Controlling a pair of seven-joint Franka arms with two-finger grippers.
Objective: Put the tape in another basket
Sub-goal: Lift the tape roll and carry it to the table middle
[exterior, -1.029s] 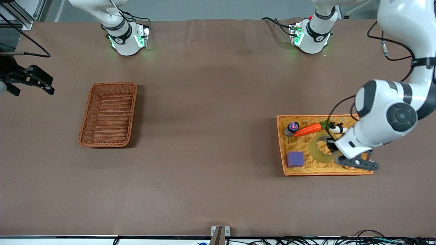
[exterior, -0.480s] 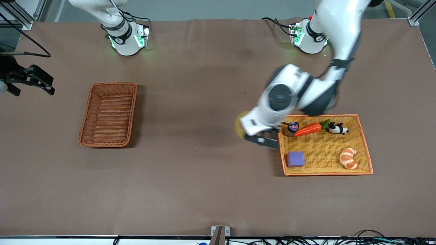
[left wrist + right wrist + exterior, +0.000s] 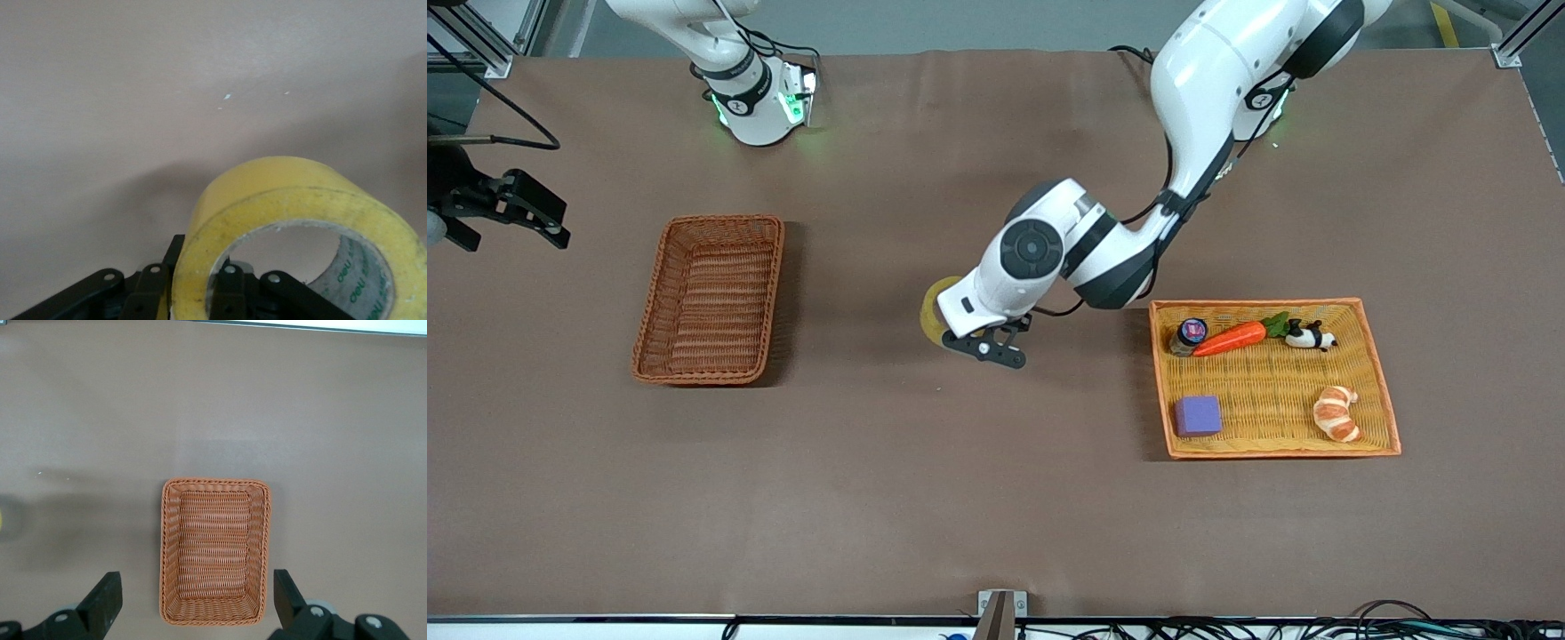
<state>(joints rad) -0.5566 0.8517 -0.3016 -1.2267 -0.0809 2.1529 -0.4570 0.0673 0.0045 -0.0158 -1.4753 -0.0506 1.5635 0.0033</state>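
Over the bare brown table (image 3: pixel 960 498), between the two baskets, the tape (image 3: pixel 935 313) hangs in the left gripper (image 3: pixel 987 347) — fingers clamped through the roll's wall, one inside the grey core. Carry is the step in hand; next, the roll must be lowered and released on the bare table, short of the empty reddish-brown basket. Above that basket waits the right gripper (image 3: pixel 193 603), fingers spread wide, holding nothing — the orange tray (image 3: pixel 1272 449) keeps its toys

Left end effector (image 3: pixel 985 345) holds the tape (image 3: pixel 935 313) over bare surface (image 3: pixel 960 498), between basket (image 3: pixel 710 300) and tray (image 3: pixel 1272 444).
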